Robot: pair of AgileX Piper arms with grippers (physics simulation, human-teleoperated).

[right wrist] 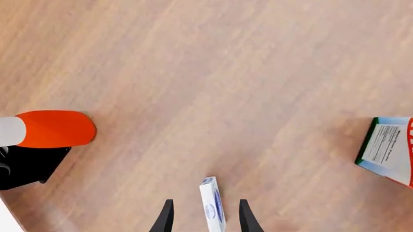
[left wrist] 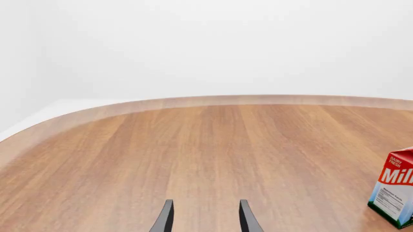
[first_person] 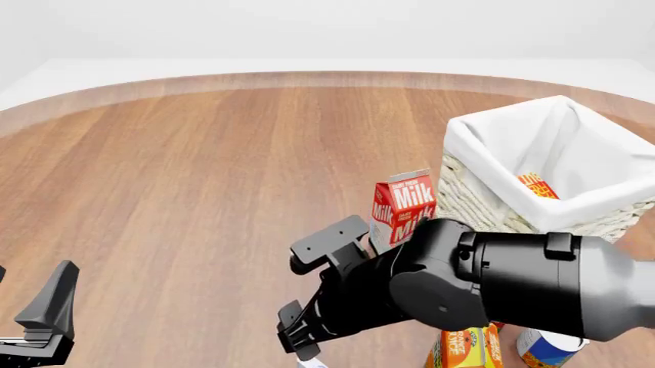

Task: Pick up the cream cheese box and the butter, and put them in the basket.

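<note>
Cream cheese box [right wrist: 212,205] stands on edge between the two fingertips of the right tool [right wrist: 203,217], seen in the right wrist view as a thin white and pale-blue slab. Jaws are parted with a gap on each side of the box; no contact yet, so the right tool is open and holding nothing. In the front view the same box shows only as a white corner [first_person: 310,357] below the tool.

Left tool [left wrist: 203,217] is also open and empty, hovering over bare table [left wrist: 206,154], well apart from the work.

Butter [first_person: 535,186] lies inside the basket [first_person: 481,195], its red and orange face against the cloth lining. Judged: that half is done. Basket sits forward and to the right of the right tool, beyond the milk carton [first_person: 403,205].

Step in hand, judged: grasp the box.
- Lower until the fingertips pass the box's middle.
- Centre the box; it sits nearer one finger.
- Close slowly, since a thin box on edge tips easily.
- Lift clear above the milk carton before swinging toward the basket.
</note>
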